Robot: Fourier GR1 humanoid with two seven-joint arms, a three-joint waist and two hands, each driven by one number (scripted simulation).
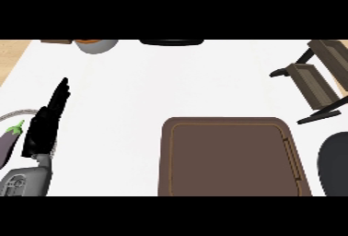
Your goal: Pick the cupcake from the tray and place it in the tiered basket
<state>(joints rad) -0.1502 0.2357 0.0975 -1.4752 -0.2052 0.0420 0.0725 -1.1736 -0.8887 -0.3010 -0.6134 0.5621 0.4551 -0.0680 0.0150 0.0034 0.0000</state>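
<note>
Cupcake sits in no fingers that show. The left hand (42, 128) rests at the view's left, fingers straight and holding nothing. A dark rounded shape at the right edge, likely the right hand (334, 163), cannot be read for what it carries. Just beside it, the brown tray (231, 159) shows no cupcake, so it is probably already lifted. To place it well, keep it upright on the way to the tiered basket (319, 76) at upper right, clear the wall of 1 tier, then lower inside.

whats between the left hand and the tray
Only bare white counter lies between the left hand and the tray, in the head view.
</note>
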